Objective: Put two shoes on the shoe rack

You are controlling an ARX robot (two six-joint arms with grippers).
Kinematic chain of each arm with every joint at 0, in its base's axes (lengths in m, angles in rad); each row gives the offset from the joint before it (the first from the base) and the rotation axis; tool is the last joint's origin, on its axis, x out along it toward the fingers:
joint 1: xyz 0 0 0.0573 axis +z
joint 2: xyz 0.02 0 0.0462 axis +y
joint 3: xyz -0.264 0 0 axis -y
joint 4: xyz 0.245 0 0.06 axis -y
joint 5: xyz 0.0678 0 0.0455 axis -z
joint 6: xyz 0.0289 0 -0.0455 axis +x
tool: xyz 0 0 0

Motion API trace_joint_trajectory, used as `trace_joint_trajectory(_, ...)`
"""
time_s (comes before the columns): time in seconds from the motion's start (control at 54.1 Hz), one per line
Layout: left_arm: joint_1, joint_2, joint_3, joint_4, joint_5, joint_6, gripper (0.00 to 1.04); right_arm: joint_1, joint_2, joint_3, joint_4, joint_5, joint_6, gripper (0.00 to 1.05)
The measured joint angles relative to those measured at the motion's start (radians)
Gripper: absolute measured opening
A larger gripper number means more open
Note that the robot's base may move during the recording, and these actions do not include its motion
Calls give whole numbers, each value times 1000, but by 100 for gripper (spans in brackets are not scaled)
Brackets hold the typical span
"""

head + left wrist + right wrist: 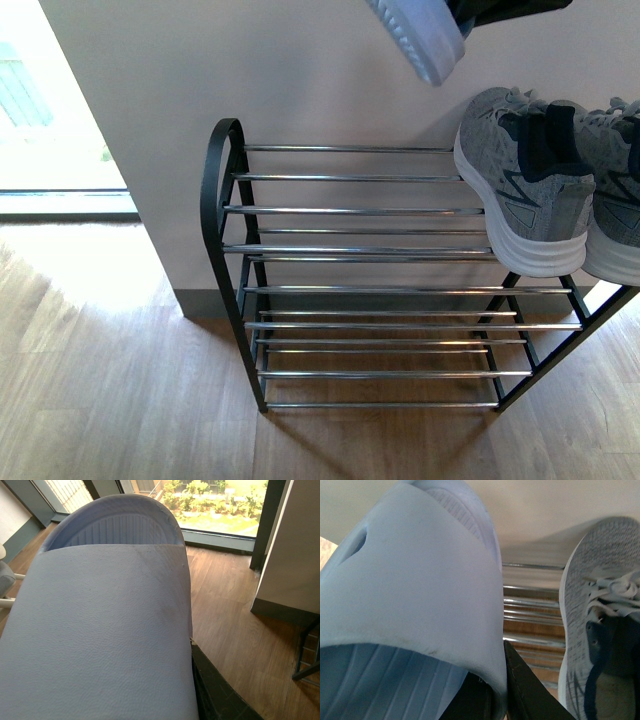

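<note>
The shoe rack (360, 250) stands against the wall, with black frame and silver rods. Two grey knit sneakers (525, 180) sit on its top tier at the right. A pale blue slide sandal (420, 35) hangs in the air above the rack near the top edge of the front view, held by a dark gripper that is mostly out of frame. In the left wrist view a pale blue sandal (105, 625) fills the picture, one dark finger (215, 690) pressed on its strap. In the right wrist view the other pale blue sandal (415, 595) has its strap pinched between dark fingers (525, 685), beside a grey sneaker (600, 630) on the rack rods (530, 605).
Wooden floor (120, 380) lies in front of and left of the rack. A pale wall (250, 70) stands behind it, with a bright window (40, 110) at the left. The left part of the top tier (330, 180) is bare rods. The lower tiers hold nothing visible.
</note>
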Motion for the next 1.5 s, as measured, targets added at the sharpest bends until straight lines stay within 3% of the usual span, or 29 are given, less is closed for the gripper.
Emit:
trace_joint_trajectory(0.296,0,0,0,0,0,0,2,128,14,-110,112,124,34,2)
trace_joint_trajectory(0.462,0,0,0,0,0,0,2,169,82,-169,290,200,-36,2)
trace_joint_trajectory(0.943,0,0,0,0,0,0,2,175,221,-241,642,269,-352,2)
trace_joint_trajectory(1.221,0,0,0,0,0,0,2,170,251,-253,761,264,-572,2)
trace_joint_trajectory(1.498,0,0,0,0,0,0,2,142,344,-241,741,272,-713,2)
